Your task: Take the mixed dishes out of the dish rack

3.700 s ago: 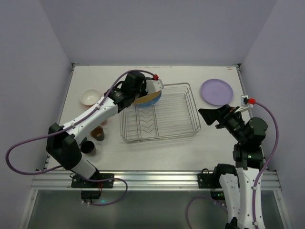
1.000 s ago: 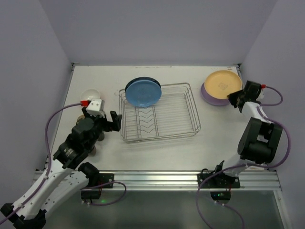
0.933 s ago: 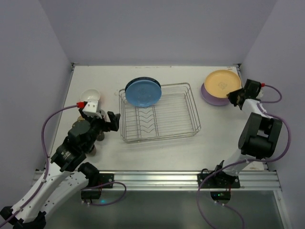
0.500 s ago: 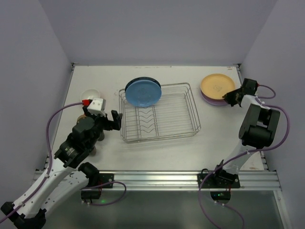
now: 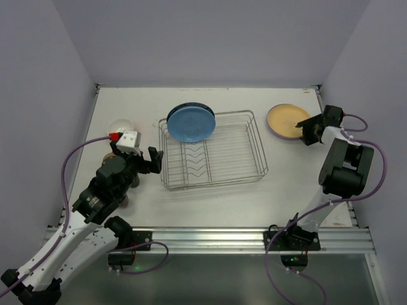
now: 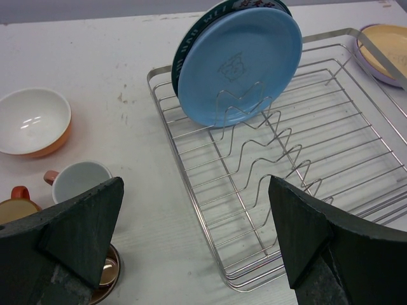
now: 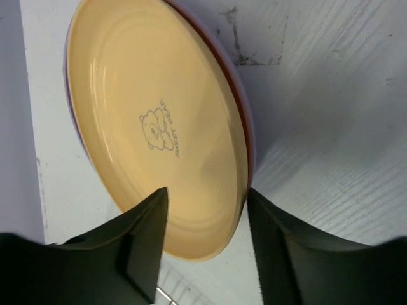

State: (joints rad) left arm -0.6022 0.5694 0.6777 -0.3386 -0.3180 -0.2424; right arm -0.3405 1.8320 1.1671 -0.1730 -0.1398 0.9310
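From above: dish rack (image 5: 213,151) mid-desk (image 5: 127,101), wires bare but for the far left corner. There, blue plate (image 5: 191,122) upright in the dividers, a dark rim peeping out behind it. Yellow plate (image 5: 286,119) flat on the desk, right of the rack and apart from it. Right tool (image 5: 306,131) at that plate's right edge. Left tool (image 5: 151,160) just left of the rack, fingers spread wide, nothing between them. Orange bowl (image 5: 118,126) partly hidden behind the left wrist.

From the left wrist: fingers far apart at both lower corners, empty. Blue plate leaning in the V-shaped dividers, patterned-rim plate (image 6: 202,33) close behind it. Orange bowl, white inside, on the desk left of the rack. Nearer: cup with a pink handle (image 6: 79,181), cup with an orange handle (image 6: 14,204), dark cup (image 6: 105,273). Beyond the rack's far right corner, yellow plate lying on the lavender plate (image 6: 367,62).

From the right wrist: yellow plate face up, bear print at its centre, a thin lavender edge showing beneath. Tool fingers parted, straddling the near rim. Cannot tell whether either finger touches it.
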